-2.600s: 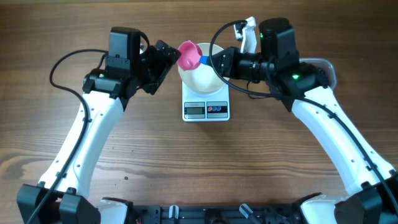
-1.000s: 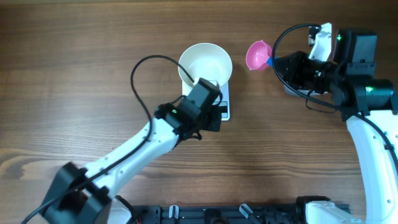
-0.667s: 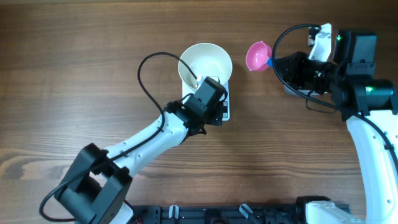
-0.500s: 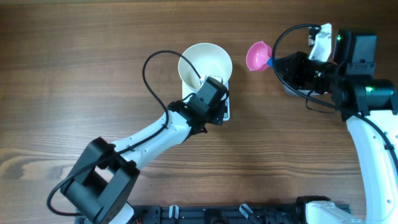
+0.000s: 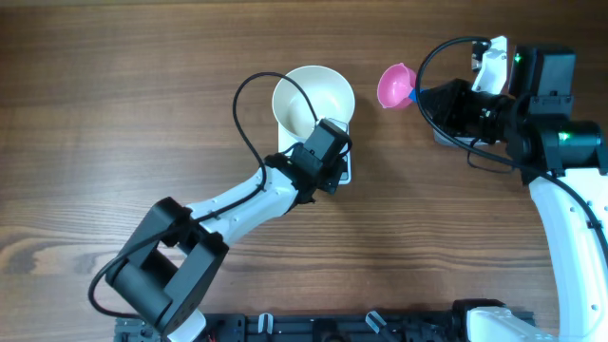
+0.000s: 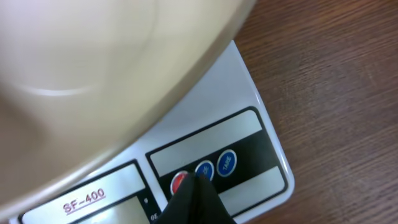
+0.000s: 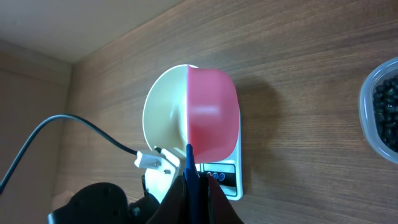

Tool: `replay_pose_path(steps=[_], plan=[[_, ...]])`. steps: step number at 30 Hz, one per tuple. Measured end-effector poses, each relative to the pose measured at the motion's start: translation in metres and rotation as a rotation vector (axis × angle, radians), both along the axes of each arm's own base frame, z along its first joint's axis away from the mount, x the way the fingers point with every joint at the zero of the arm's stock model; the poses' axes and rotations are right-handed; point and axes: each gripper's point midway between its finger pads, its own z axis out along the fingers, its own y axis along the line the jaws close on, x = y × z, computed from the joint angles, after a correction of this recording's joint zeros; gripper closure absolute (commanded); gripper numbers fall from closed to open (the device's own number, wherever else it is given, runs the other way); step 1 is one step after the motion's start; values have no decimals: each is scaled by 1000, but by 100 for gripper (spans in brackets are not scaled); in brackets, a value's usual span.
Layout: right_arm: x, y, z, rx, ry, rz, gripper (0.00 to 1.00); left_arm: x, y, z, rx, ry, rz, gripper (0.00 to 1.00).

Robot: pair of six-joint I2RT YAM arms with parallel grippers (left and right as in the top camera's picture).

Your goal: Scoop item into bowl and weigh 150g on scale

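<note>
Now: the left gripper (image 5: 328,171) is clenched on nothing, its closed tip down at the buttons (image 6: 205,171) of the scale (image 6: 249,87); we cannot confirm contact. The bowl (image 5: 323,90) sits on the scale, with no beads visible inside. The right gripper (image 5: 425,95) grasps the pink scoop (image 5: 393,85) by its blue handle, right of the bowl and apart from it. The handle runs left–right, cup end leftward. The beads (image 7: 388,99) lie in the tub (image 7: 368,115) further right — nearer the right arm, we judge.

One bowl (image 5: 313,95), one scale (image 6: 245,87), one scoop (image 5: 394,85), one tub (image 7: 364,107)
</note>
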Motion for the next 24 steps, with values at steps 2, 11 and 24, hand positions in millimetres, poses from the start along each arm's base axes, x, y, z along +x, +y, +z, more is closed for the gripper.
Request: replay_pose_path(steps=[2, 11, 24], plan=[[0, 0, 0, 0, 1, 0, 96, 1, -1, -3, 3, -3, -7, 96], [-3, 0, -3, -1, 18, 0, 96, 4, -4, -2, -2, -19, -18, 96], [-3, 0, -3, -1, 18, 0, 95, 11, 13, -11, 20, 6, 21, 96]])
